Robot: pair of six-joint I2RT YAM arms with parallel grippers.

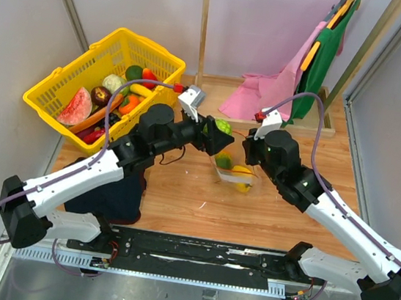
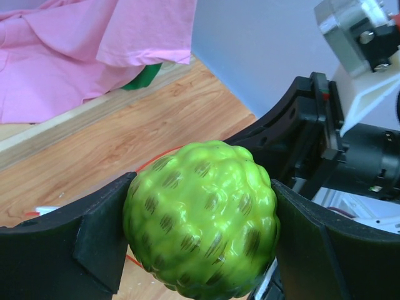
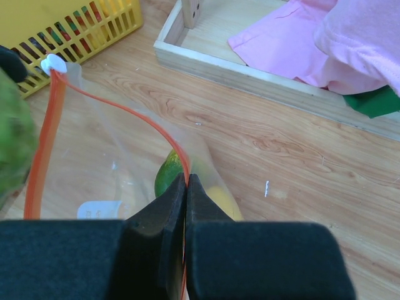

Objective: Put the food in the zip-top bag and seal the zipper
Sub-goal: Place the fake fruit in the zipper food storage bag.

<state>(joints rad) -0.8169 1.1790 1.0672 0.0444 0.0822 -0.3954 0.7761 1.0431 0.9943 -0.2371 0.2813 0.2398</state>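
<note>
A bumpy green toy fruit sits between the wide-set fingers of my left gripper, which is shut on it. In the top view that gripper hangs just above the mouth of the zip-top bag. My right gripper is shut on the bag's red-orange zipper and holds the rim up, with the mouth open. The zipper's white slider is at the far end. Inside the clear bag lie a green piece of food and a yellow one.
A yellow basket with several more toy fruits and vegetables stands at the back left. At the back, a wooden tray holds a pink cloth, with a green cloth hanging above it. A dark cloth lies by the left arm.
</note>
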